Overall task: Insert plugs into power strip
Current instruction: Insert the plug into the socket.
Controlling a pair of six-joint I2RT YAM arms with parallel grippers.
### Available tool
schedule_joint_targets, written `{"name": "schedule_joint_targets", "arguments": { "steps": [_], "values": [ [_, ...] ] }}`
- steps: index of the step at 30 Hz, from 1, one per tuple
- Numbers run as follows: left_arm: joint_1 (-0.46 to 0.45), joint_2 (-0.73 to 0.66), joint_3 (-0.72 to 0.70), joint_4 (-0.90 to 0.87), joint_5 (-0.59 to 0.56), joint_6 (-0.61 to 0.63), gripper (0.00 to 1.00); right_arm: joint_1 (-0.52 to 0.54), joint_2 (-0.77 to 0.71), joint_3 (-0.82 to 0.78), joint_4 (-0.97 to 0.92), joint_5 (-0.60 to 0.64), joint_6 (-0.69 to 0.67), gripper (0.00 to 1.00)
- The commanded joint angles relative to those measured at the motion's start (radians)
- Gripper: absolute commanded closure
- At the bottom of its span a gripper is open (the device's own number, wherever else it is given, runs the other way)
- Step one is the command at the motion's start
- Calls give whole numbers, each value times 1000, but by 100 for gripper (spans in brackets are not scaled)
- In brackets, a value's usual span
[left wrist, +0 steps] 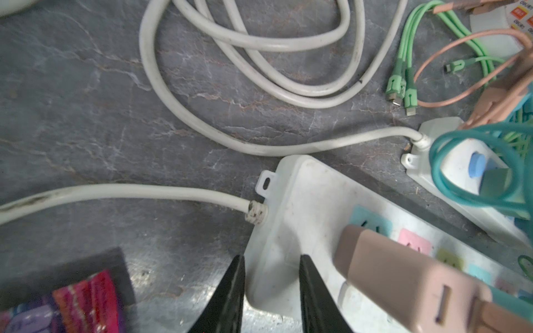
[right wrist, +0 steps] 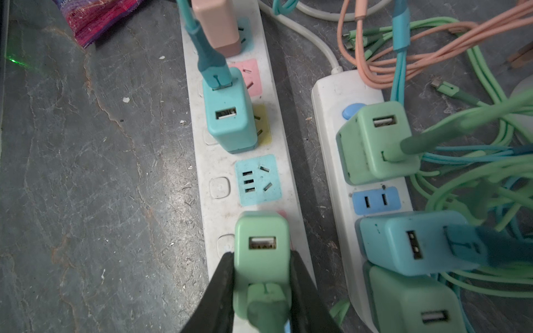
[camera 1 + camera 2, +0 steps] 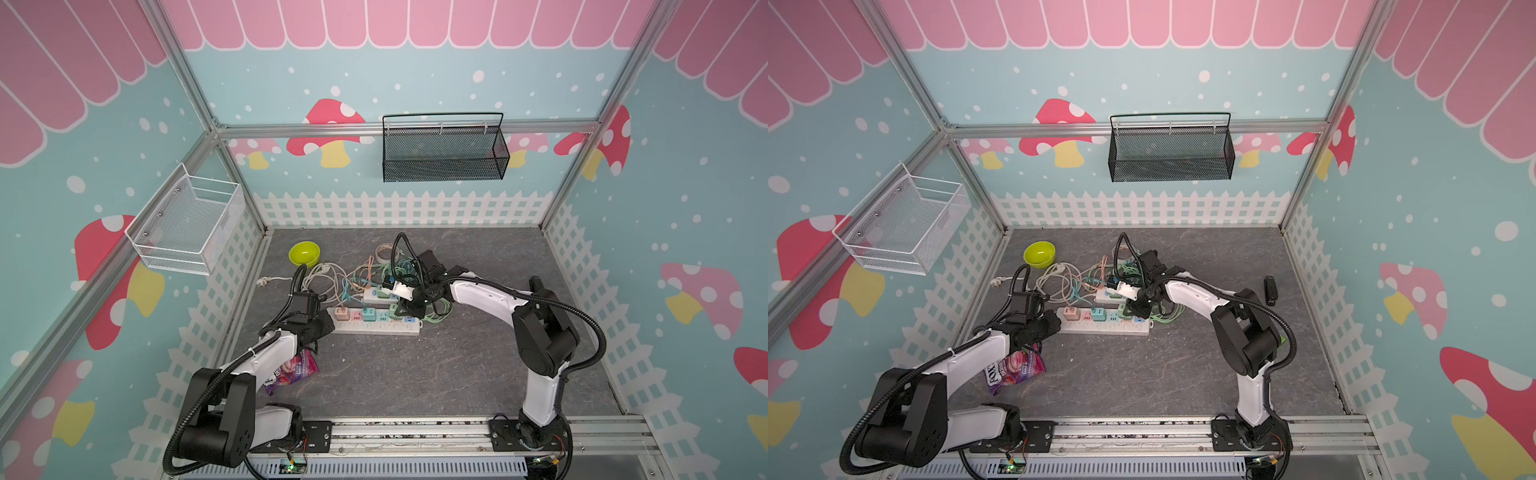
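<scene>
The long white power strip [image 3: 376,329] [image 2: 202,161] lies mid-table. A salmon plug [image 2: 219,23] and a teal plug [image 2: 227,121] stand in its sockets. My right gripper [image 2: 261,255] [image 3: 401,309] is shut on a mint green plug [image 2: 261,239], upright over the socket just past an empty light-blue one; its prongs are hidden. My left gripper [image 1: 271,256] [image 3: 330,326] sits at the strip's cord end [image 1: 302,201]. Its jaws stand narrowly apart, straddling the strip's corner, with one finger beside the end face. A shorter strip [image 2: 331,95] alongside carries two green plugs and a teal one.
Thin green, teal and salmon cables [image 2: 476,173] tangle behind the strips, beside thick white cords [image 1: 230,37]. A green bowl [image 3: 304,253] and a tape roll [image 3: 386,252] stand at the back. A snack packet [image 3: 297,368] lies under my left arm, and a black object [image 3: 1270,289] lies at the right.
</scene>
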Motion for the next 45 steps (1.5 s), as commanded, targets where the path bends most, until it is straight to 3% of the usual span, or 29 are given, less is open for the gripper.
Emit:
{"name": "schedule_joint_targets", "arguments": {
  "steps": [1, 17, 33, 45],
  "values": [
    [9, 11, 13, -30, -2, 11, 68, 4, -28, -39, -46, 63, -45, 86],
    [11, 10, 19, -30, 3, 11, 69, 10, -13, -20, -96, 78, -68, 83],
    [12, 19, 25, -18, 16, 13, 69, 30, 28, 80, -255, 169, -109, 84],
    [12, 12, 24, 16, 118, 24, 67, 37, 31, 87, -246, 144, -111, 84]
  ]
}}
